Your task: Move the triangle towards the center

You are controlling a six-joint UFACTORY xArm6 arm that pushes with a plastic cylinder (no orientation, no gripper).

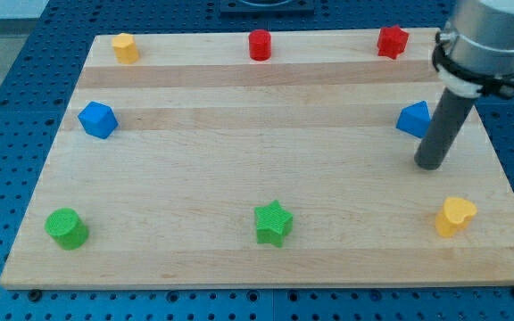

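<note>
The blue triangle [413,119] lies near the view's right edge of the wooden board [239,178], in the upper half. My tip [430,164] rests on the board just below and to the right of the triangle; the rod's body covers the triangle's right side. The rod stands almost upright, leaning toward the view's upper right.
A yellow hexagon-like block [125,47], a red cylinder [260,45] and a red star [392,41] line the top edge. A blue cube-like block [97,119] sits at the left. A green cylinder [66,228], a green star [273,223] and a yellow heart [454,216] line the bottom.
</note>
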